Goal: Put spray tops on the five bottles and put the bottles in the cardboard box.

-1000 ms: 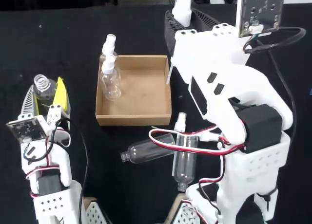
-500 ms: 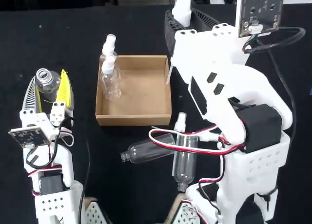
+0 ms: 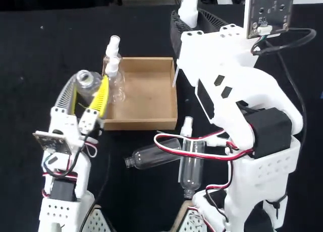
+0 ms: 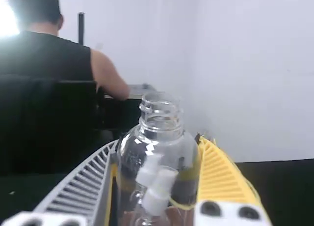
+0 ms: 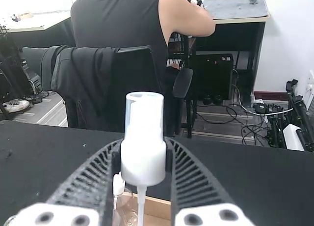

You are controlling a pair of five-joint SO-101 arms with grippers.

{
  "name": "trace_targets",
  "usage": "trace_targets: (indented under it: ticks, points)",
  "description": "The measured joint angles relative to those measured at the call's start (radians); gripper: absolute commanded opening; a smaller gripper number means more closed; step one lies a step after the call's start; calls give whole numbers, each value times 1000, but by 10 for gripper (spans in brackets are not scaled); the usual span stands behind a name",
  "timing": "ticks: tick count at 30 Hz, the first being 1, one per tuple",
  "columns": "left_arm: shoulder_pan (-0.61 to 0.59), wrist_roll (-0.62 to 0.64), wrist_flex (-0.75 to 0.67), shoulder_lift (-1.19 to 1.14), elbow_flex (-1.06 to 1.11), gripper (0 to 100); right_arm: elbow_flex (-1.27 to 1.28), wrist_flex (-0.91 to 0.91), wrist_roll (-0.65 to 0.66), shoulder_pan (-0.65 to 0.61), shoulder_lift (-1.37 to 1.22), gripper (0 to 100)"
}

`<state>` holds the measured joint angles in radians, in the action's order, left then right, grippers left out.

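Observation:
My left gripper (image 3: pixel 89 91) is shut on an uncapped clear bottle (image 3: pixel 87 83), held upright between the grey and yellow fingers just left of the cardboard box (image 3: pixel 139 123). The left wrist view shows this bottle (image 4: pixel 159 142) with its open neck up, in my left gripper (image 4: pixel 157 157). Two bottles with spray tops (image 3: pixel 113 73) stand in the box's left side. My right gripper (image 5: pixel 143 152) is shut on a white spray top (image 5: pixel 143 137), its tube hanging down; in the high view that spray top (image 3: pixel 189 10) is beyond the box's far right corner.
An uncapped bottle (image 3: pixel 154 155) lies on the black table in front of the box, and a second bottle (image 3: pixel 192 164) lies beside it under the right arm's wires. A loose spray top (image 3: pixel 187 126) lies near them. The right arm's white body (image 3: pixel 242 116) takes up the right side.
My left arm has swung right with the uncapped bottle, from the table's left side up to the box's left wall. The right arm has not moved.

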<state>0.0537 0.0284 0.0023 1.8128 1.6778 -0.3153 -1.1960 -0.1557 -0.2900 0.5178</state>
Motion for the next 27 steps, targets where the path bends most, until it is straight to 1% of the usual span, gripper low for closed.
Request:
trace_targets:
  ticks: [6,8,11,13,17,21,24,27]
  points:
    - [80,0,8,0,0,62,0,0,0,0,0,15]
    - [87,0,60,0,0,62,0,0,0,0,0,15]
    - [98,0,178,0,0,62,0,0,0,0,0,15]
    - [115,0,201,0,0,62,0,0,0,0,0,15]
    - [140,0,209,0,0,62,0,0,0,-8,0,15]
    - [144,0,198,0,0,62,0,0,0,-80,0,15]
    - [186,0,167,0,0,62,0,0,0,-110,0,15]
    - [233,0,169,0,0,62,0,0,0,-118,0,15]
